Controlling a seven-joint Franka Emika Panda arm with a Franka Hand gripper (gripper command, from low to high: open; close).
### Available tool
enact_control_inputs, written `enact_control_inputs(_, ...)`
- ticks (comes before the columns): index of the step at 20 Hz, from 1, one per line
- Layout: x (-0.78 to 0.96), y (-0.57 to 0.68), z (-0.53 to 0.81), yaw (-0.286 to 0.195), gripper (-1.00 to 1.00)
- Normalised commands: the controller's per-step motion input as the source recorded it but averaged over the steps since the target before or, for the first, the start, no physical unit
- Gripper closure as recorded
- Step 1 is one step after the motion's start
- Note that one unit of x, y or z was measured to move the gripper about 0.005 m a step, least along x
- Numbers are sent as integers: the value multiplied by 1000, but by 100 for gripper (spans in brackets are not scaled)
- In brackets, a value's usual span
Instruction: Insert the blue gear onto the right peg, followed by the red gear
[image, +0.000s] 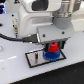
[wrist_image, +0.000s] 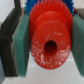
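Note:
In the wrist view the red gear (wrist_image: 48, 42) fills the middle, held between my two teal finger pads (wrist_image: 21, 45), with its hub hole facing the camera. A bit of the blue gear (wrist_image: 42, 4) shows behind it. In the exterior view my gripper (image: 52, 46) is shut on the red gear (image: 52, 48) right above the blue gear (image: 50, 56), which lies on the pale dark-rimmed plate (image: 34, 58). The right peg is hidden under the gears. I cannot tell whether the red gear touches the blue one.
The plate lies on a white table (image: 15, 72). The arm's white body (image: 30, 20) and a black cable (image: 12, 36) hang over the exterior view's left and middle.

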Motion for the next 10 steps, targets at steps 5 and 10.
enact_control_inputs(5,195,-86,2,0,100)
enact_control_inputs(10,125,-64,-198,0,100)
